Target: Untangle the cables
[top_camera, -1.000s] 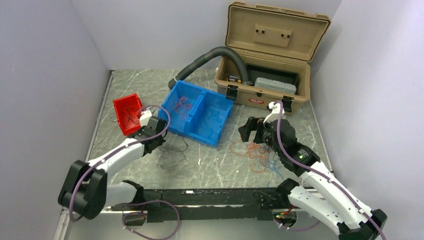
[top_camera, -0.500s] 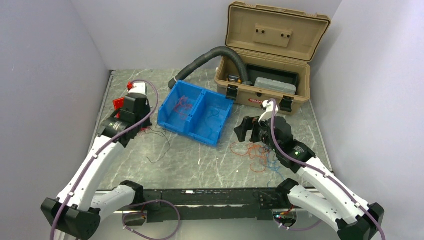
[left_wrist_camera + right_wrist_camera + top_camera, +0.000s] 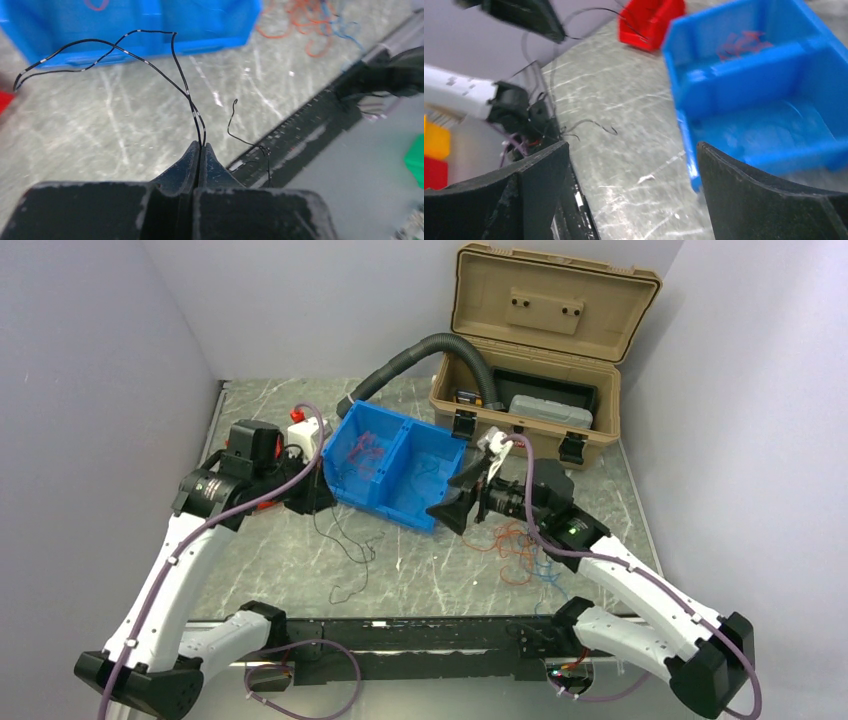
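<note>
The left gripper (image 3: 200, 147) is clamped tight on black cables (image 3: 188, 92). At least two strands seem to leave its tips, one looping off toward the blue bin (image 3: 395, 510). In the top view it sits at the bin's 9 o'clock corner, and the strands hang above the desk (image 3: 430, 575) at the bin's 7 o'clock. The right gripper (image 3: 452, 505) is spread wide and holds nothing. It hangs at the bin's 4 o'clock corner, facing the left arm. The red and blue tangle (image 3: 515, 545) lies on the desk at the bin's 5 o'clock, just beyond it.

The step in hand looks like drawing black strands clear of the rest. The tail is already off the desk. Next, the left arm likely needs more lift, or the right gripper could take the slack strand so the two can be pulled apart. With cables this fine, a pinch could easily miss.

A second ago the left gripper was low, by the red bin (image 3: 651, 17) at the blue bin's 9 o'clock. It has since risen and swung in to the bin's corner. The right gripper has left its spot over the tangle, turned toward 9 o'clock and opened slightly wider.
</note>
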Controlling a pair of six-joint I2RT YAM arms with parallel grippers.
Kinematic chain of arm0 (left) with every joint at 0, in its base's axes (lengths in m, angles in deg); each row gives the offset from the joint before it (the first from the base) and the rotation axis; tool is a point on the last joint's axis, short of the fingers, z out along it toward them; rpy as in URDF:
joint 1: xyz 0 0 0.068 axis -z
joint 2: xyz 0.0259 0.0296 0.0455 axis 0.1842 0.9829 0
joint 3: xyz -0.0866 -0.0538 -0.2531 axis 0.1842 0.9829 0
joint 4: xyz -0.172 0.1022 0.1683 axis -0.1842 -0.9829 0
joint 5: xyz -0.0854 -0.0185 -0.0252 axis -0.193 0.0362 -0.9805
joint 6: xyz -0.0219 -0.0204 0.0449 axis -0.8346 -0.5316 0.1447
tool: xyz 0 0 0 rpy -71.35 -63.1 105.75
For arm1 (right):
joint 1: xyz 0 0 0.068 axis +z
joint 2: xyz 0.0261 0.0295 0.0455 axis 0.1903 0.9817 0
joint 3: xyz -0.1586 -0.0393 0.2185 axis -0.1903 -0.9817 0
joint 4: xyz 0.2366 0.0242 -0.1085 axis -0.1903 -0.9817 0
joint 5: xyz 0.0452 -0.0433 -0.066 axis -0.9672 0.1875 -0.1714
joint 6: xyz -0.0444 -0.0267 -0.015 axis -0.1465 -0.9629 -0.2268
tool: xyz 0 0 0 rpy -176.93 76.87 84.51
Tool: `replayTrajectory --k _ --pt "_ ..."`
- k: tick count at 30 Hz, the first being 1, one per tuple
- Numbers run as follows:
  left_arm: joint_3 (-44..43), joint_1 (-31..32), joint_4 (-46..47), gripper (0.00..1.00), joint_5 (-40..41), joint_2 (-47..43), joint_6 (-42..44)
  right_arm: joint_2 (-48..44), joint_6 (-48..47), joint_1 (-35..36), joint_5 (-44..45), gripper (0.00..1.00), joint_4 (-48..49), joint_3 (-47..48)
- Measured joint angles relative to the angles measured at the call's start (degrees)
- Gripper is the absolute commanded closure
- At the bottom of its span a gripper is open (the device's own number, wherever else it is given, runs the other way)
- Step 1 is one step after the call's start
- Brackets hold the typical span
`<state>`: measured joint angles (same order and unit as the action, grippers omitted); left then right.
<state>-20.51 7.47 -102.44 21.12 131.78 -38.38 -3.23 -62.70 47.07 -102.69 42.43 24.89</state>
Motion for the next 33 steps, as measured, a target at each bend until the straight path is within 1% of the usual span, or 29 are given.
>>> replayTrajectory --k 1,2,4,6,7,10,12,16,23,33 --pt "0.2 0.0 -0.2 1.0 -2.6 -0.5 0.0 0.1 -1.6 1.2 -1.2 0.0 1.5 0.1" --pt "0.3 0.0 -0.3 1.0 -4.9 -0.9 0.1 0.1 -3.4 3.3 -1.2 0.03 2.6 0.2" --pt "0.4 0.5 -0.3 1.0 -8.6 -1.3 0.0 0.2 -7.4 8.7 -1.1 0.04 4.9 0.0" --pt "0.5 1.9 -0.2 1.0 -10.5 -0.9 -0.2 0.2 -11.5 13.1 -1.5 0.04 9.9 -1.5" --pt "0.5 2.9 -0.1 1.0 -10.9 -0.5 -0.2 0.1 -13.0 14.2 -1.6 0.04 13.2 -2.9" --pt "0.7 7.0 0.7 1.0 -11.4 0.8 -0.6 1.9 -15.8 14.4 -1.5 0.07 19.8 -5.4" --pt "1.0 9.8 1.6 1.0 -11.3 1.6 -1.5 4.9 -17.3 14.7 -1.5 0.07 22.9 -5.0" --pt "1.1 13.5 3.8 1.0 -10.6 2.4 -3.3 10.7 -20.4 17.3 -0.9 0.07 28.3 -4.0" --pt "2.4 15.3 8.1 1.0 -8.7 2.2 -5.9 15.2 -23.8 21.2 0.3 0.07 34.4 -1.5" --pt "2.8 17.5 10.3 1.0 -6.4 2.3 -7.8 20.2 -25.7 24.7 1.6 0.07 35.9 3.6"
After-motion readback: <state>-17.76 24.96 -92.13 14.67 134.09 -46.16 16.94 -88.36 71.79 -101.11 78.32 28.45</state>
